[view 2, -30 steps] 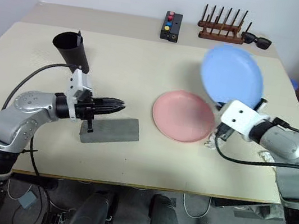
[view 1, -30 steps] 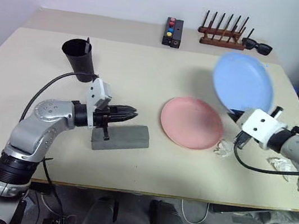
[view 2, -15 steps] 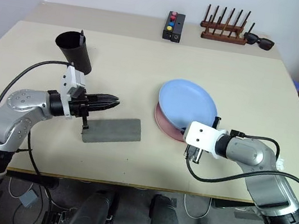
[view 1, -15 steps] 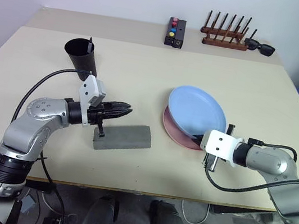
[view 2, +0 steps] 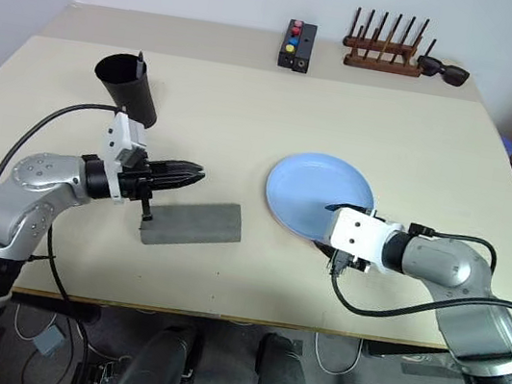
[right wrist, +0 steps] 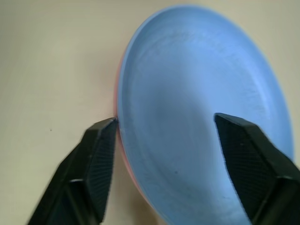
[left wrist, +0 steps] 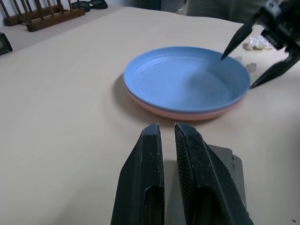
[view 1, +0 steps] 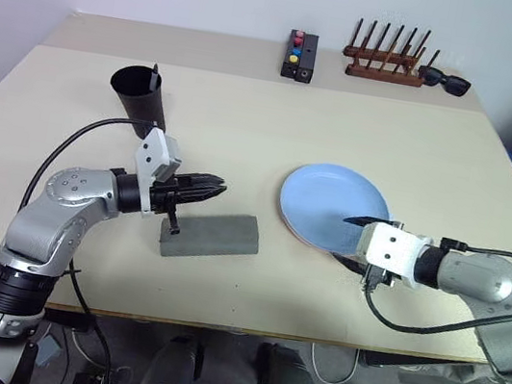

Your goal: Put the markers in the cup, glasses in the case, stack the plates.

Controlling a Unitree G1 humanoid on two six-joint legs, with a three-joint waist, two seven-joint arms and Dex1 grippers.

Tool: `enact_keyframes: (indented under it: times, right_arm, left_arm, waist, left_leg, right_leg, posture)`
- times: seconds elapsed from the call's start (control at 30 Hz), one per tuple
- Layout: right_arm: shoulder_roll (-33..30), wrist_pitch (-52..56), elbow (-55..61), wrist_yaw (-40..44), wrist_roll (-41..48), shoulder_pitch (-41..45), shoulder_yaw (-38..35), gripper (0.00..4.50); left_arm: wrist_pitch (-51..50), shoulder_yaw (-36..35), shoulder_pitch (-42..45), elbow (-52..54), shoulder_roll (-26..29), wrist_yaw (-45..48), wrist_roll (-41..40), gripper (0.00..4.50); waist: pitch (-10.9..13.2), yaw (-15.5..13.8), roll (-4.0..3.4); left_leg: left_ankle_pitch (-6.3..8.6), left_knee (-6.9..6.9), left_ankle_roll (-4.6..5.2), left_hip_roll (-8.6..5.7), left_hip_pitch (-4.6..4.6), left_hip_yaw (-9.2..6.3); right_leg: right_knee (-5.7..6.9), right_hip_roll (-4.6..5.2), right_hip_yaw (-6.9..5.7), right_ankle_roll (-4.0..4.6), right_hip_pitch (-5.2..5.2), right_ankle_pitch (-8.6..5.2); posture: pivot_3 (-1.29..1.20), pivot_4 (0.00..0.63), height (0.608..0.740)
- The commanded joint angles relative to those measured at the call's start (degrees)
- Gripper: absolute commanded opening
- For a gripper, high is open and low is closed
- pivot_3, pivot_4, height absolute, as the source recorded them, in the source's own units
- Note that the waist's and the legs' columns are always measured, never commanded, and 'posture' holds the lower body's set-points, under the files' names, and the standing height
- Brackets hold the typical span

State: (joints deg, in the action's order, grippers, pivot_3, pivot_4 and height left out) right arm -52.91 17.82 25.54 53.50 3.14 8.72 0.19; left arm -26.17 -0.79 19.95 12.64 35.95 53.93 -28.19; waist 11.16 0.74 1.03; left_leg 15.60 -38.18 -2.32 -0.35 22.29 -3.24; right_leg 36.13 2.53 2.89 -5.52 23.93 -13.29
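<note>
Grey and closed, the case [view 1: 208,235] lies nearest on the left, its long axis running left to right and a little away at the right end, with the left gripper [view 1: 206,188] shut and empty just above it. To the right the blue plate [view 1: 335,208] sits flat on the pink plate [left wrist: 154,105], and the right gripper [right wrist: 164,161] stands open around its near rim, so the stacking looks done. Far left the cup [view 1: 139,96] stands upright with one thin stick rising from it; I cannot see whether the glasses are inside the case.

Smooth, seemingly plastic blue plate [left wrist: 185,79]; matt beige table [view 1: 247,123].
</note>
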Motion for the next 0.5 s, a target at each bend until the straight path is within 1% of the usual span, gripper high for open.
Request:
enact_keyframes:
  times: [0.03,0.13,0.23,0.33,0.5]
  right_arm:
    - [-0.9,4.2,3.3,0.3,5.2,-1.3,-8.8,3.39]
    - [-1.3,6.1,2.8,0.2,6.4,-5.7,-14.8,3.39]
    - [0.4,8.0,2.6,-0.6,7.7,-11.5,-19.0,3.39]
    - [4.0,10.1,1.5,-4.4,8.6,-13.2,-19.2,3.39]
    - [8.9,9.7,-4.5,-10.1,6.0,-13.2,-16.0,3.39]
  left_arm:
    - [-0.6,0.3,0.7,2.8,-0.5,0.1,-1.2,0.46]
    - [-1.4,1.3,0.7,3.9,-1.3,0.4,-1.6,0.46]
    - [-2.0,2.4,0.9,4.3,-2.2,0.5,-1.9,0.46]
    - [-2.0,3.2,1.3,3.9,-2.9,0.9,-1.6,0.46]
    - [-1.9,4.0,2.6,3.1,-3.6,1.4,-1.3,0.46]
  waist:
    - [0.0,-0.1,0.01]
    - [0.0,-0.2,0.02]
    - [0.0,-0.2,0.02]
    - [0.0,0.2,0.03]
    - [0.0,0.2,0.01]
  left_leg:
    - [0.00,0.00,0.00,0.00,0.01,0.00]
    - [0.00,0.00,0.00,-0.02,0.01,-0.02]
    - [0.00,0.00,0.00,-0.03,0.01,-0.02]
    - [0.00,0.00,0.00,-0.02,-0.02,0.00]
    - [0.00,0.00,0.00,0.00,-0.15,0.08]
  right_leg:
    - [0.00,0.00,0.00,0.00,0.00,0.00]
    - [-0.02,0.02,0.00,-0.01,-0.03,0.00]
    - [-0.02,0.02,0.00,-0.01,-0.05,0.00]
    - [0.00,-0.01,0.01,0.00,-0.05,0.00]
    - [0.04,-0.07,0.06,0.04,-0.11,-0.01]
  posture:
    - [0.00,0.150,0.735]
    - [0.00,0.150,0.735]
    - [0.00,0.150,0.735]
    - [0.00,0.150,0.735]
    - [0.00,0.150,0.735]
